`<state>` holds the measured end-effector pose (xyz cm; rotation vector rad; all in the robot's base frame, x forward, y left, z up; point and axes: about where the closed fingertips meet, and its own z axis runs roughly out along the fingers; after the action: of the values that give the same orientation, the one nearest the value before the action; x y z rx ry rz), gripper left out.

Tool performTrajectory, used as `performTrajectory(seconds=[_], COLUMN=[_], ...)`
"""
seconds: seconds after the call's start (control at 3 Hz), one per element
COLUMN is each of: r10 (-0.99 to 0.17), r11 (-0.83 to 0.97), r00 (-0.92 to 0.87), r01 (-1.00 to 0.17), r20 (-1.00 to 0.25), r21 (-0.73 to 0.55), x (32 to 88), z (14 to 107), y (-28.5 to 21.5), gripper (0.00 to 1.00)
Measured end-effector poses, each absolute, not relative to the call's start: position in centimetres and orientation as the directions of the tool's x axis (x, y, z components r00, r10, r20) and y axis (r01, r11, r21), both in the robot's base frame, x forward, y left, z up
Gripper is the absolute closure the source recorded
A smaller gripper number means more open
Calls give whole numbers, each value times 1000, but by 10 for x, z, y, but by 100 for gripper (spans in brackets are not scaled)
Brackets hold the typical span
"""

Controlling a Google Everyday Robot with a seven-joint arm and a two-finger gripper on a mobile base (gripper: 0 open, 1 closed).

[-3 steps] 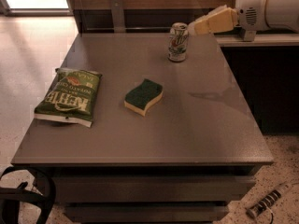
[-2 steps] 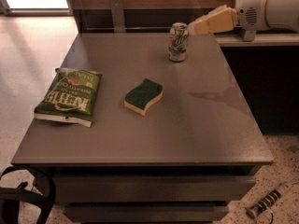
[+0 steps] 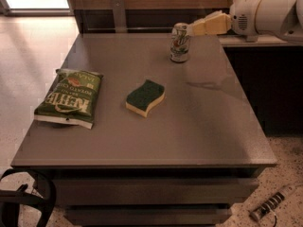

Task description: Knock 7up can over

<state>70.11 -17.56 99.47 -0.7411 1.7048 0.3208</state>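
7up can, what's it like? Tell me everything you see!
The 7up can is a small metal cylinder, whitish-silver with green and red markings and a silver top. It stands upright near the far edge of the grey table. The end effector is right beside its top; whether they touch is unclear.

White-green 7up can [image 3: 180,42] upright, far on table [image 3: 142,141], end effector [image 3: 198,28] beside its top

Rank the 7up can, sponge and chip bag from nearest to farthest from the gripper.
The gripper is at the far right, by the can's top.
1. 7up can, far edge, just left of it.
2. Sponge, in the middle.
3. Chip bag, left side.
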Motion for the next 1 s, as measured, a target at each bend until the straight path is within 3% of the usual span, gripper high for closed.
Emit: performTrajectory(seconds=[1.0], r10=[-240], r11=[728], r00=[-80], r01=[-674], r20=[-967], r21=[-125], x=[757], z=[942], y=[-189], gripper=[0])
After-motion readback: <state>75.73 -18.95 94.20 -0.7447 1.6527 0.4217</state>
